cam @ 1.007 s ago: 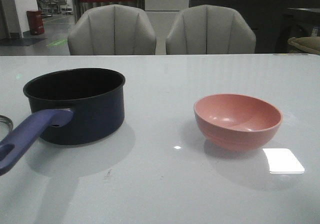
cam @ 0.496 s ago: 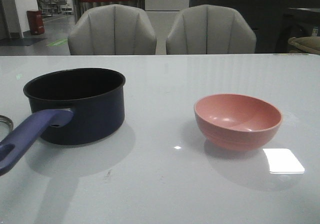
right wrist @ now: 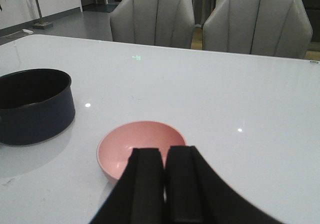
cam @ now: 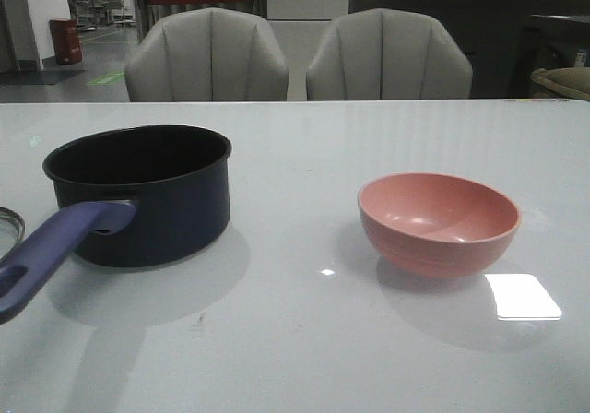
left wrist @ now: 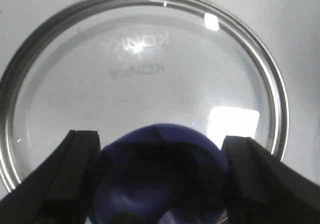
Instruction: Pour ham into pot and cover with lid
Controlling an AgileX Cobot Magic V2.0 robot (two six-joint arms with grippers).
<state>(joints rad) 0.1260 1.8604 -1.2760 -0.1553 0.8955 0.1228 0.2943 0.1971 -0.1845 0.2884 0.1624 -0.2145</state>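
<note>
- Ham is not visible anywhere; the pink bowl [cam: 439, 222] on the tabletop [cam: 304, 339] looks empty from these angles.
- Pot [cam: 138, 192] stands well left of the bowl.
- Lid [left wrist: 140, 84] lies flat under the left gripper [left wrist: 160, 176], whose jaws are closed on the blue knob [left wrist: 160, 169].
- Right gripper [right wrist: 162, 179] hovers near the bowl, fingers pressed together.

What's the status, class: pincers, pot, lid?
Left pincer closed on lid knob. Right pincer shut above pink bowl. Pot uncovered. Nothing blocking.
</note>
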